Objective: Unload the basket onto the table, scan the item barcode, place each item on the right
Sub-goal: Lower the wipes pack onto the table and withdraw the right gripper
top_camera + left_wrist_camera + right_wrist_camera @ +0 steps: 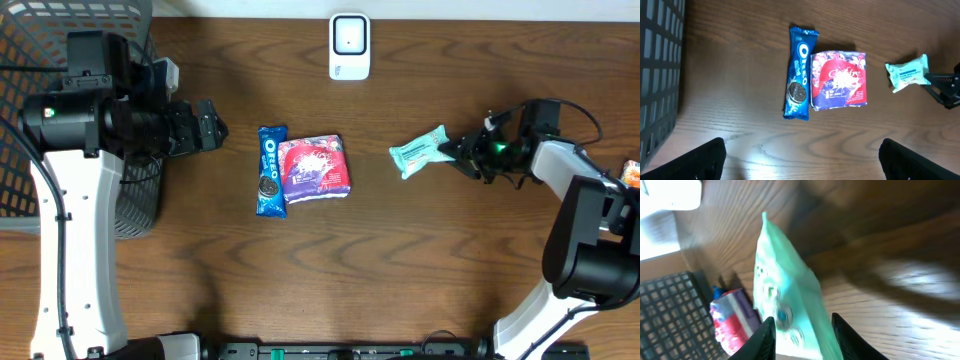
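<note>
Mint-green packet (418, 152) is in front and to the right of the white scanner (349, 46), its end between the right gripper (455, 150) fingers, maybe for lifting, but I cannot tell if they squeeze; the left gripper (218, 125) waits wide apart.

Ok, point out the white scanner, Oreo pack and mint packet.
white scanner (349, 45), overhead view, its front face.
Oreo pack (799, 72), left wrist view, wrapper's middle.
mint packet (418, 152), overhead view, its middle.
</note>
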### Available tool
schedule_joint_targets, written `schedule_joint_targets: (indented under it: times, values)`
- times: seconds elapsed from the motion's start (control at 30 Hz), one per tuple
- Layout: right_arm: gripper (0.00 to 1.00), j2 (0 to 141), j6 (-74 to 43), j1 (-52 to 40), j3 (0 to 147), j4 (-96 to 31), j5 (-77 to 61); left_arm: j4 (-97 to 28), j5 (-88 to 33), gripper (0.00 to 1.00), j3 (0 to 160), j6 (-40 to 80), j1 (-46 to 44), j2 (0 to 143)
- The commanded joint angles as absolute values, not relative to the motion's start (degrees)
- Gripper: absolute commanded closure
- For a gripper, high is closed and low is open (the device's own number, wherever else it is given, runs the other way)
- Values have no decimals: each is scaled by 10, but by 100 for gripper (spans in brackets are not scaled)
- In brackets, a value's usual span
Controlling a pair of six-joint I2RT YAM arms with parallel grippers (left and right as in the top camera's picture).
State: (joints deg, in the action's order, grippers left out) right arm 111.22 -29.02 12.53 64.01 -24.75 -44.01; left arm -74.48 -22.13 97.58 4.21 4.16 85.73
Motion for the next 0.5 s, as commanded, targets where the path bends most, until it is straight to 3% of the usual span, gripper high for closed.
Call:
schedule_joint_targets:
  times: [0.0,0.33,0.4,0.47]
  values:
    - [68,1073,-269,133,652,-258,-411,-745,-218,2,977,35,41,860]
    - [49,917,-228,107,686,-337,-229,-746,-218,2,977,35,41,860]
    - [59,901,-226,95,686,-336,-210,-745,-218,2,977,35,41,860]
    - [78,896,-226,80,686,-336,-188,-745,-218,2,977,35,41,860]
